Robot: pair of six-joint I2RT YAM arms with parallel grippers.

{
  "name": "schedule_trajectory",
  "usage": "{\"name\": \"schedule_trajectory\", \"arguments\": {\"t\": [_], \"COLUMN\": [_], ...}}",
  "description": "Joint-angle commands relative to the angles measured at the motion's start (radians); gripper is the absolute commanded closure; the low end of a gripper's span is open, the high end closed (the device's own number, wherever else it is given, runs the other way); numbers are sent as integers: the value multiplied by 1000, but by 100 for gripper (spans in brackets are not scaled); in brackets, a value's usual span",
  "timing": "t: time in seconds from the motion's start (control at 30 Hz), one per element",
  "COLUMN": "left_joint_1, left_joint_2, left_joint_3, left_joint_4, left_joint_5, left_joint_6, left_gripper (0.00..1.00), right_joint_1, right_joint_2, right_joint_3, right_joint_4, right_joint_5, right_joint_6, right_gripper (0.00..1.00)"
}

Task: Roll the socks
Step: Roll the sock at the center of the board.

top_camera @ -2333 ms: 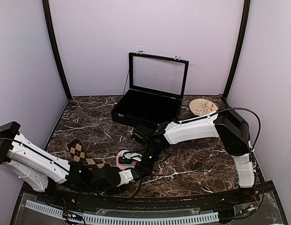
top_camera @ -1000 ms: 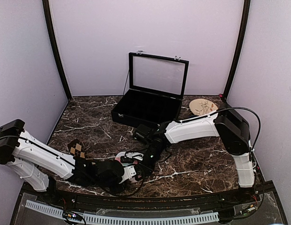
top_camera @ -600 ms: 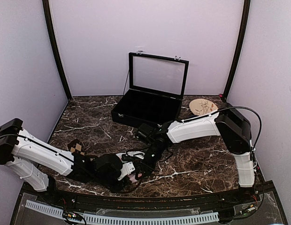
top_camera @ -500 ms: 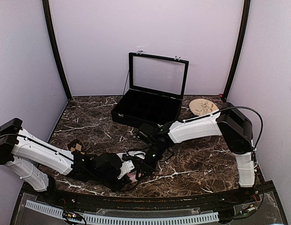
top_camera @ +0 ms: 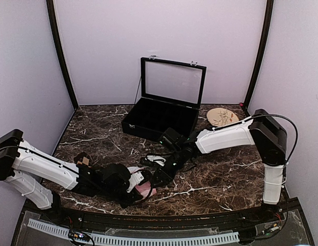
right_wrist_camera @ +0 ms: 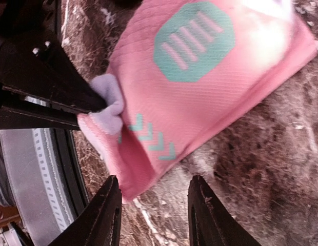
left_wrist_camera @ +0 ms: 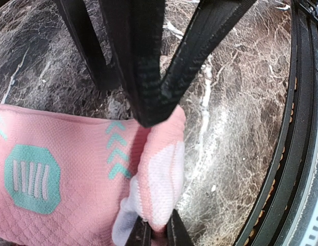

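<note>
My left gripper (left_wrist_camera: 158,231) is clenched on the pink sock (left_wrist_camera: 72,169). It pinches the white patch at the sock's folded end between the fingertips, at the bottom edge of the left wrist frame. The sock lies on the dark marble worktop (left_wrist_camera: 231,128) and spreads toward the lower left of that frame, showing a teal octagon and teal chevrons.

My right gripper (right_wrist_camera: 154,182) is released. Its two fingers stand apart at the bottom of the right wrist frame, with the sock's pink edge just above them and only worktop between them.

In the overhead frame both grippers meet at the lower middle, near the front edge, and a small pink corner shows beneath them. The brown argyle sock (top_camera: 83,160) peeks out at the lower left, behind my left arm, apart from the pink one. A black case (top_camera: 159,120) stands open at the back centre.
</note>
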Motion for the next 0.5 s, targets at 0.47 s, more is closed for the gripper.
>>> {"name": "schedule_trajectory", "arguments": {"t": [0.47], "left_joint_1": [141], "left_joint_2": [-68], "left_joint_3": [-110], "left_joint_4": [40], "left_joint_5": [241], "left_joint_6": [-128], "left_gripper": [100], "right_joint_1": [-11], "right_joint_2": [-202], "right_joint_3": [-202], "right_joint_4": [258], "right_joint_5": [240], "right_joint_6": [33], "right_gripper": [58]}}
